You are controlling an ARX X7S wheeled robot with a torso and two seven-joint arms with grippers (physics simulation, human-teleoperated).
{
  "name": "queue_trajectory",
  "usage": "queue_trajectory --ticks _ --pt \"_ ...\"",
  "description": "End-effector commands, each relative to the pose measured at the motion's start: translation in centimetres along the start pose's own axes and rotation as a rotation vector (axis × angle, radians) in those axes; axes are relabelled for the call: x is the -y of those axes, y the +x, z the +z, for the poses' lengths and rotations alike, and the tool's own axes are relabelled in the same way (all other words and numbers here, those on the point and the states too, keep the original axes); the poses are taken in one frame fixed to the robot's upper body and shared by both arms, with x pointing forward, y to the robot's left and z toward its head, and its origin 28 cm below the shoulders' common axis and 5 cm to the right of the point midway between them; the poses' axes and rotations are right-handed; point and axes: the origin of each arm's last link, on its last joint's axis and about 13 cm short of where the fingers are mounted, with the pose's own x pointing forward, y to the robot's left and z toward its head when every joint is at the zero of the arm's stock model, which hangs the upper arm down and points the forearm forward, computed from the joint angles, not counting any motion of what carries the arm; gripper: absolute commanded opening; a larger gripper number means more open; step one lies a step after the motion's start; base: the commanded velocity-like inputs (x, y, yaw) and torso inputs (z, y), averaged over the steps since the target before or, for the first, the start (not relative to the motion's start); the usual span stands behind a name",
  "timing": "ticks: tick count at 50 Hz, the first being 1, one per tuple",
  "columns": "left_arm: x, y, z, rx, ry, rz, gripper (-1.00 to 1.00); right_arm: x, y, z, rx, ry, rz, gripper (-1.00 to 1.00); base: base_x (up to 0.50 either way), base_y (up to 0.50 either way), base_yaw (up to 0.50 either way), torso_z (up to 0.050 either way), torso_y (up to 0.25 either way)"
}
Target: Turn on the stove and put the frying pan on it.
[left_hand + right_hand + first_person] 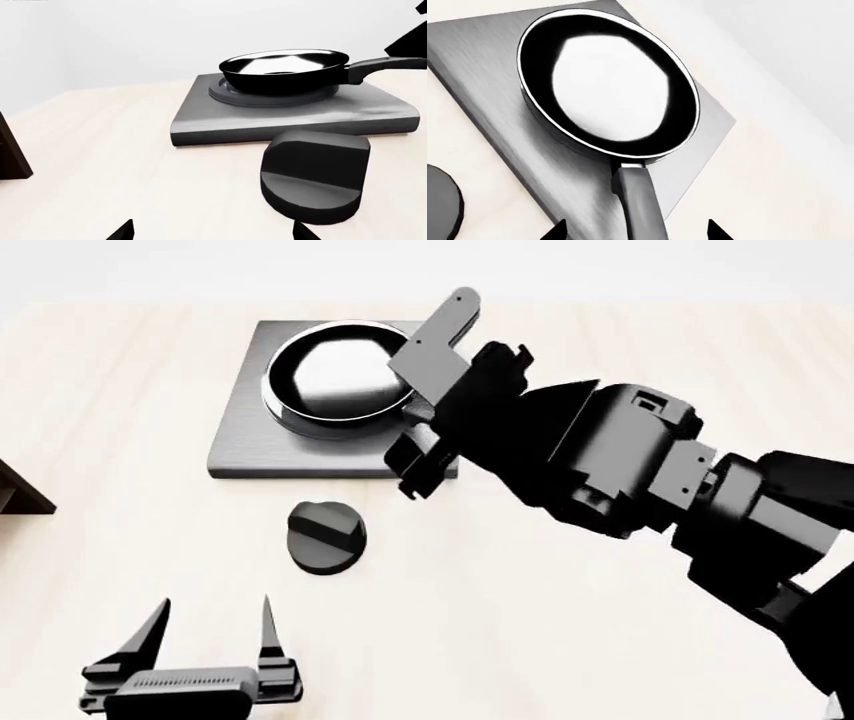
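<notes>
The frying pan, black with a pale glossy inside, sits on the ring burner of the dark-grey stove. Its handle points toward my right gripper. That gripper is open, with one fingertip on each side of the handle and clear of it. In the head view the right gripper hides the handle. My left gripper is open and empty, low over the table near the front. The left wrist view shows the pan on the stove.
A small round black knob lies on the pale wooden table in front of the stove, between it and my left gripper; it also shows in the left wrist view. A dark brown object stands at the table's left edge.
</notes>
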Motion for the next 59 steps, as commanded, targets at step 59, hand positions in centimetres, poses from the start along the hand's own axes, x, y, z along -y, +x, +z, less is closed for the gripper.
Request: queue_trajectory --ticks 59 --pt "-1.9 -5.3 7.3 0.672 -0.020 0.095 1.00 -15.4 -20.9 -16.6 1.035 0.230 -0.849 1.00 0.00 0.00 0.00 0.000 0.000"
